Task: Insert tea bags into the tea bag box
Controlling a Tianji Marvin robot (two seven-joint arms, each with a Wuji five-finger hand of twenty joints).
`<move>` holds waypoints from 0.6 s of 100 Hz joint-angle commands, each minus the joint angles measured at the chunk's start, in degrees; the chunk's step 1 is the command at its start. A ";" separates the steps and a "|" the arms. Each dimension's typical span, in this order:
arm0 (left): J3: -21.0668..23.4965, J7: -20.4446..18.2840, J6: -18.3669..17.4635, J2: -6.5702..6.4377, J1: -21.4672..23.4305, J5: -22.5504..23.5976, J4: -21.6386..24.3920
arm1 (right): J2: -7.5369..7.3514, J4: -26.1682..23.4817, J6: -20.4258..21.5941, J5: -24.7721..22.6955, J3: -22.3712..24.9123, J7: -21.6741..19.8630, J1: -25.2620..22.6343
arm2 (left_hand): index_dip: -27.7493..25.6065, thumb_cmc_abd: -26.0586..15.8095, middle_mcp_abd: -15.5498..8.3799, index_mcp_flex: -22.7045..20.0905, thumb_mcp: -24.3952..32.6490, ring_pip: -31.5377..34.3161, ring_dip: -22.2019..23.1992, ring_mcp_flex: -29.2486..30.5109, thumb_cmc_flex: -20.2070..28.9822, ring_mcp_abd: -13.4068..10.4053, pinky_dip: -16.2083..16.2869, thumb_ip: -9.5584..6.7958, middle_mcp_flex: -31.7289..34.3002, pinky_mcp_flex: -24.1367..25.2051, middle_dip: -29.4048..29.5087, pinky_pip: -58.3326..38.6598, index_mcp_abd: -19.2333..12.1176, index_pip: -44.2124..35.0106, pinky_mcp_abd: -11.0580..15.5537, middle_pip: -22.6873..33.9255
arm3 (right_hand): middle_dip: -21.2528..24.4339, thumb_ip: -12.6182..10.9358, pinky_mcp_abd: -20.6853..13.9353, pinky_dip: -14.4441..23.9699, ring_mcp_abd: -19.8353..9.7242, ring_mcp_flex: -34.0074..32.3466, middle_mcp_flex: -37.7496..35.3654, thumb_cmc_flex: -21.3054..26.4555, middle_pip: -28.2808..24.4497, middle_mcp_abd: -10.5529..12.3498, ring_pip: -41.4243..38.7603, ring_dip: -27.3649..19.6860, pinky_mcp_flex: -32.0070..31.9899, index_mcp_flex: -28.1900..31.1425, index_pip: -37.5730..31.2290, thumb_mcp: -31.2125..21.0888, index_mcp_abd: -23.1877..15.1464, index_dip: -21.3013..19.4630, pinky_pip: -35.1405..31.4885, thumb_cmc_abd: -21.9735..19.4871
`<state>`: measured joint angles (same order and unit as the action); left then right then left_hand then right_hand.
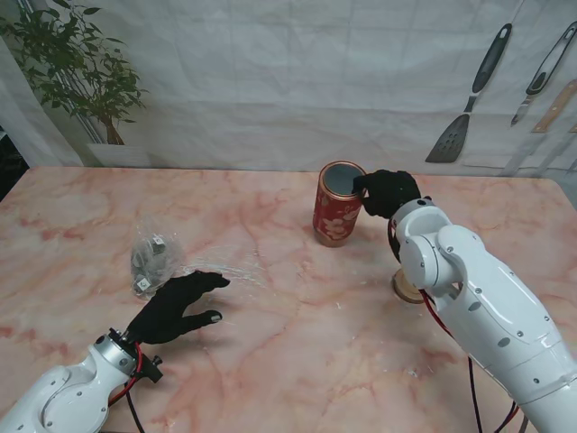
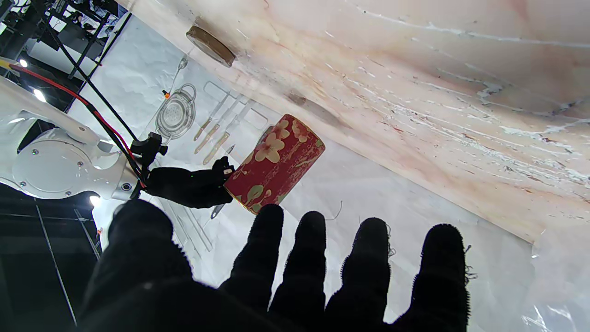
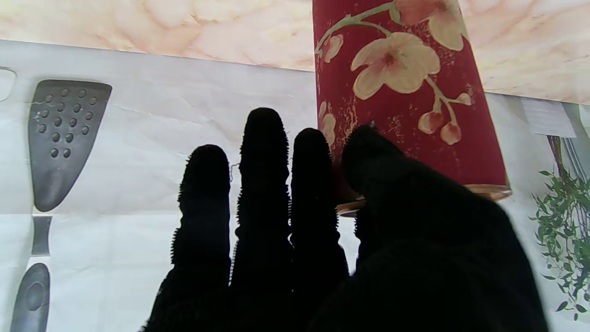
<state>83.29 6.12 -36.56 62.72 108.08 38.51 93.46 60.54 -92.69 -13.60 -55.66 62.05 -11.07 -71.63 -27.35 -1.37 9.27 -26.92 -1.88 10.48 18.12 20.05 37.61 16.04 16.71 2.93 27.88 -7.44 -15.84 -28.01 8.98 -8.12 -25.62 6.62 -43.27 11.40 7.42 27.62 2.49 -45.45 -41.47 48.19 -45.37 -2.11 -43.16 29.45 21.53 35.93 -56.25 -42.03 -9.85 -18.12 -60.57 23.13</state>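
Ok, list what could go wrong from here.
1. The right hand sits at the rim of the upright red tin, fingers beside it rather than wrapped around; a nudge could tip it.
2. The tea bags lie in crinkly clear plastic just past the open left hand; its fingers may catch the wrapping and slip.
3. The lid lies under the right arm, which could knock it.

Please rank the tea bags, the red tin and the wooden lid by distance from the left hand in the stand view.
1. Tea bags: just beyond the left hand's fingers.
2. Red tin: centre, farther away, at the right hand.
3. Wooden lid: right side, behind the right arm.
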 commanded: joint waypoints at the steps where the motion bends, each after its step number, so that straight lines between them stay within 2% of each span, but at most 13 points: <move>1: 0.07 -0.53 0.14 0.03 0.30 0.07 0.51 | 0.60 0.22 0.65 0.54 -1.13 0.08 1.08 | 0.02 -1.57 -2.18 1.74 -0.15 -1.91 -0.08 -0.08 0.35 -0.62 0.74 -1.06 -1.15 0.26 0.70 0.14 -1.07 0.00 0.07 0.13 | -0.87 0.50 1.03 -0.28 -0.21 -0.84 -0.49 1.94 -1.06 2.41 -1.21 0.85 -0.20 3.36 -4.86 1.07 1.37 -1.60 -1.56 -6.09; 60: 0.31 -0.59 0.16 0.05 0.47 -0.10 0.57 | 1.83 5.28 -0.47 4.54 -9.95 2.87 7.96 | 0.02 -1.59 -2.19 1.71 -0.15 -1.93 -0.09 -0.11 0.35 -0.64 0.75 -1.05 -1.14 0.22 0.71 0.12 -1.04 -0.01 0.09 0.12 | -1.08 0.59 0.86 -0.17 -0.49 -1.00 -0.55 1.62 -1.18 2.55 -1.52 1.03 -0.06 3.20 -4.72 1.30 1.02 -1.34 -1.68 -6.20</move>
<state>83.54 6.21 -36.49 62.74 108.37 38.55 93.66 61.71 -87.93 -13.98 -51.42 52.95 -8.09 -64.61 -27.35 -1.37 9.27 -26.92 -1.88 10.48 18.13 20.06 37.61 16.04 16.71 2.93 27.88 -7.44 -15.84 -28.01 8.98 -8.12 -25.63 6.63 -43.31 11.40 7.42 27.62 2.49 -45.45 -41.47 48.19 -45.40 -2.11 -43.20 29.92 21.53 35.93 -56.24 -42.03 -9.88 -18.14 -60.57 23.13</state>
